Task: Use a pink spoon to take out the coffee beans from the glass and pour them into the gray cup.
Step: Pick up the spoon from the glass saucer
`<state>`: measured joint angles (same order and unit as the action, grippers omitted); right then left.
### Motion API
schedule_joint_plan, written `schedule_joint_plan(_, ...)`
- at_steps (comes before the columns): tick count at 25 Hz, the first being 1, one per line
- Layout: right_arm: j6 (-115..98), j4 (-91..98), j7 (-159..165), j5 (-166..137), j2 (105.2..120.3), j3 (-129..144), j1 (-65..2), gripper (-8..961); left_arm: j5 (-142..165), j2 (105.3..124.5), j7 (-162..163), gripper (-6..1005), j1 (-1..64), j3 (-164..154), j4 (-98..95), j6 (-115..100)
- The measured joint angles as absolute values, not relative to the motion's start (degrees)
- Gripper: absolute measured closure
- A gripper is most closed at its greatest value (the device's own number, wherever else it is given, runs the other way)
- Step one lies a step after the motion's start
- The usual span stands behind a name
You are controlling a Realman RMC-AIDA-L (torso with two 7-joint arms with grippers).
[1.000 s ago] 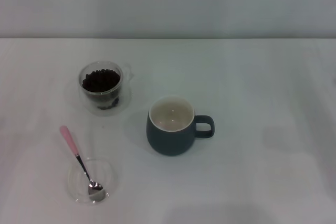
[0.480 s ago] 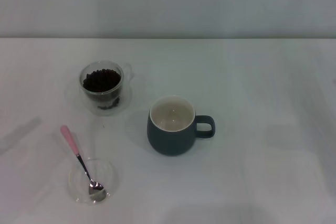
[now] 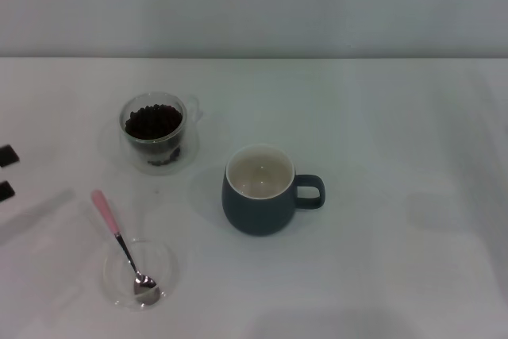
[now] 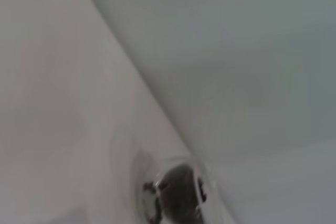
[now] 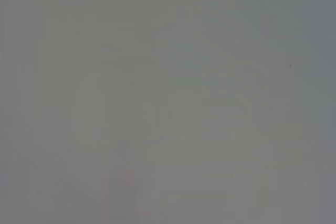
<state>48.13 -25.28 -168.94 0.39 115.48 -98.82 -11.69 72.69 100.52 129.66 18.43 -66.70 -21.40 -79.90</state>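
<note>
On the white table (image 3: pixel 381 117), the left end effector (image 3: pixel 6 172) shows two separated fingertips, holding nothing, near the pink spoon (image 3: pixel 119 240).

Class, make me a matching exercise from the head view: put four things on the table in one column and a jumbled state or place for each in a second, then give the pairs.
Things:
1. glass
2. gray cup
3. pink spoon
4. left claw

States:
A. empty, cream inside
B. just entering at the table's left edge
C. bowl resting in the clear dish
D. holds the coffee beans

Pairs: 1-D, 2-A, 3-C, 4-B
</note>
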Motion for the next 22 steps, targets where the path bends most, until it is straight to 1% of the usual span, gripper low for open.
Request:
schedule_joint_plan(9,48.8,-25.2,-168.9,0.4,115.40,-98.9,-12.0,116,77.4,100.36,130.3,148,19.7,-66.7,-21.9,-80.6)
schedule_joint_plan(15,48.9,-25.2,-169.0,0.4,115.39,-98.9,-12.0,116,79.5,99.43,134.2,148,21.0,-66.7,-21.9,-80.6)
schedule_joint_plan(22,48.8,-24.7,-169.1,0.0,115.37,-98.9,-12.1,115,83.1,99.13,142.1,148,22.4,-66.7,-22.0,-80.7)
